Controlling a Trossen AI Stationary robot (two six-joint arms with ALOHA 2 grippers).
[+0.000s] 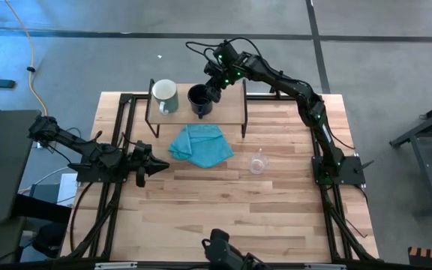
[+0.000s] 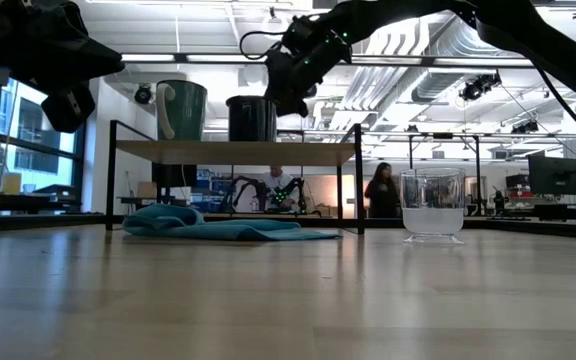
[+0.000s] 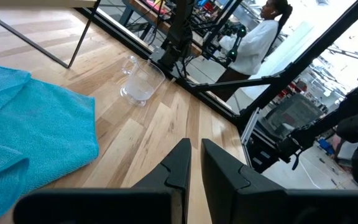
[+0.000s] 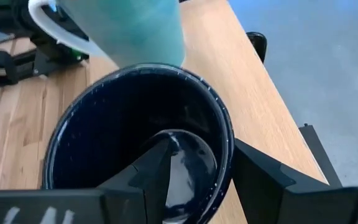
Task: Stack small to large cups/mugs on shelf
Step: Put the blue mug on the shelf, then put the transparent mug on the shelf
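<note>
The shelf (image 1: 223, 112) stands at the table's far side. On it stand the pale mug (image 1: 164, 96) and, right of it, the black mug (image 1: 199, 101), both upright on their bases; they also show in the low view, the pale mug (image 2: 181, 110) and the black mug (image 2: 251, 118). My right gripper (image 1: 214, 88) is open over the black mug's right side, one finger inside the mug and one outside. The clear glass cup (image 1: 257, 162) stands on the tabletop, right of centre. My left gripper (image 1: 158, 166) is shut and empty at the table's left. My right gripper (image 4: 201, 165) comes from above, slanting down, astride the black mug's wall at its rim (image 4: 227, 134). One finger (image 4: 157, 174) is inside the hollow and one (image 4: 260, 180) is outside. I cannot tell whether either finger touches the wall. The mug stands upright on the shelf.
A teal cloth (image 1: 201, 145) lies crumpled on the table in front of the shelf, between my left gripper and the glass cup (image 3: 140, 81). The table's near half is bare wood. A person (image 2: 379, 192) stands in the room far behind.
</note>
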